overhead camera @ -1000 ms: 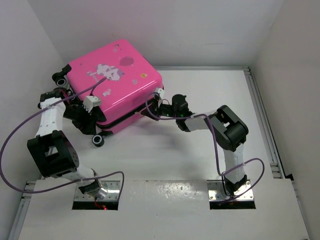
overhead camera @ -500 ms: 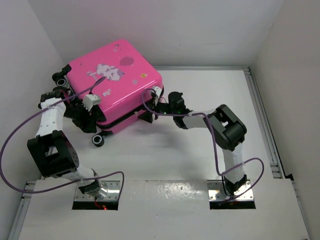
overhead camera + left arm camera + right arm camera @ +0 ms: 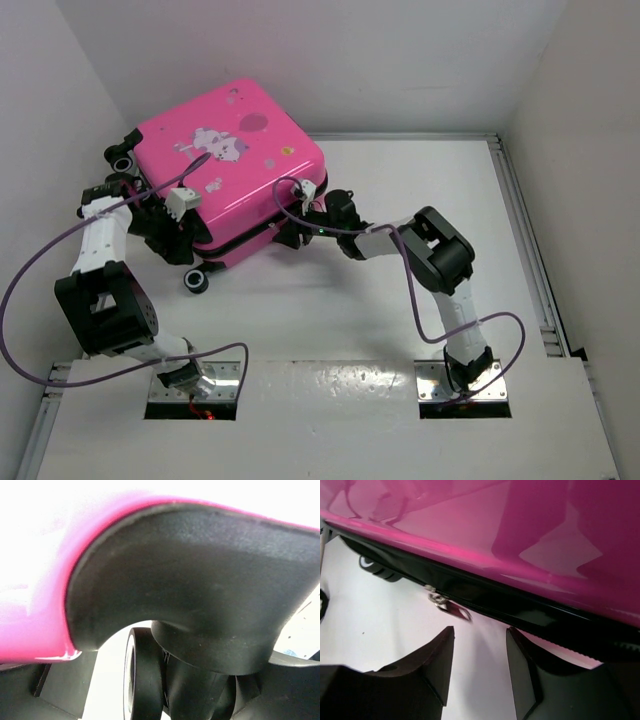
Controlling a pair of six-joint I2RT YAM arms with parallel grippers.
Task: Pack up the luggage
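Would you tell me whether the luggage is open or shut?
Shut: the luggage lies flat, its pink shells meeting along a black seam; whether it is zipped, I cannot tell.

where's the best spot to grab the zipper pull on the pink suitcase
Take the silver zipper pull by its dangling tab, coming from the side where the right pincer sits; the tab hangs clear of the black zipper band, leaving room either side.

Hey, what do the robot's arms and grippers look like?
The left arm and right arm have white links and chunky black joints. A purple cable loops along each. Silver plates anchor their bases. On the right gripper, the jaws are black angular wedges.
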